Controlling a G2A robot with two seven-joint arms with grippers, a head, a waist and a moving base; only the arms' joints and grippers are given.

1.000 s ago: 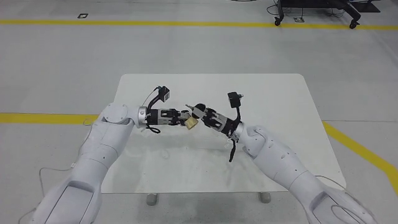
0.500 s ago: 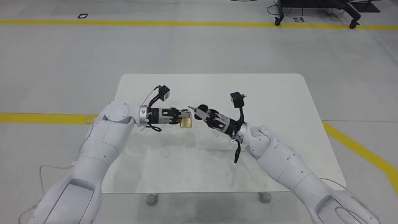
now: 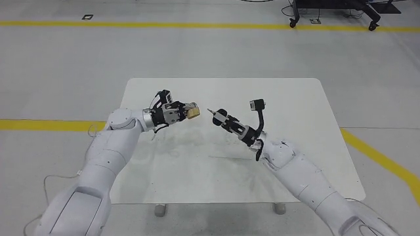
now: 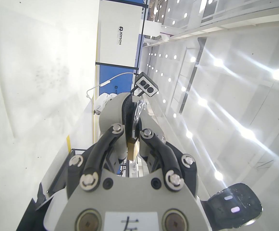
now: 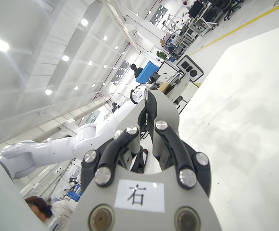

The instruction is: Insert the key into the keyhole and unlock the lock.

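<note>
Lock (image 3: 192, 112) hangs clear of the bench (image 3: 295, 105), a small brass body pinched at the tip of the left arm's (image 3: 125, 128) jaws. They are closed on it, and the left wrist view shows the brass (image 4: 132, 149) wedged between the two pads.

The key (image 3: 210, 111) lies to the lock's right, apart from it with a plain gap of bare bench showing between them. It is a thin sliver sticking out of the right arm's (image 3: 289, 160) jaws, which are pressed together on its head.

The key's long axis runs from the right jaws toward the lock, slanting slightly away from the robot, so the tip is the part nearest the brass. Seen from the right wrist, the lock (image 5: 164, 86) sits ahead of the closed jaws but a little off their line.

I cannot make out the keyhole, so whether the lock's face is squared to the key is unknown. By my reading, the coming move turns on bringing that axis dead onto the hole before the gap is closed.

The left arm reaches in from the robot's left with its forearm nearly level across the bench. The right arm comes up from the near right, forearm angled toward the middle, wrist camera (image 3: 258, 104) standing above it.
</note>
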